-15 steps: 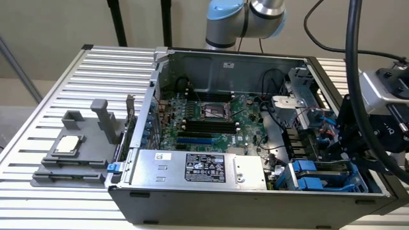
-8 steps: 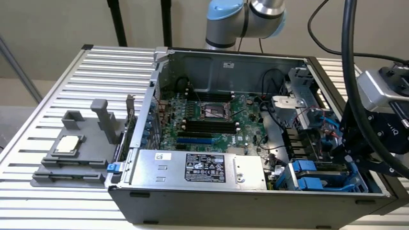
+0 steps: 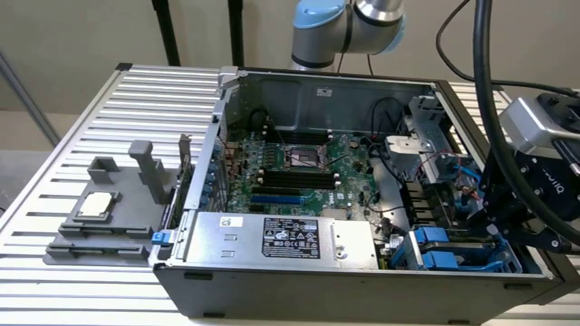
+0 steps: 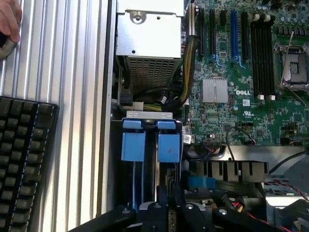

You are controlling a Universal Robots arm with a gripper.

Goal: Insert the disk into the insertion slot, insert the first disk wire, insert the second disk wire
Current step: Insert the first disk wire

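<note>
gripper [image 4: 169, 205] | near blue carrier tabs [image 4: 133, 145] | keyboard [image 4: 24, 159] on slatted table [image 4: 77, 58]

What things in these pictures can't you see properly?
Wrist view: the blue tabs and the gripper cover the insertion slot, so what sits inside is hidden.
Wrist view: the keyboard and a person's hand are cut off by the picture's edge.
Exterior view: the print on the power supply label is too small to read.
</note>
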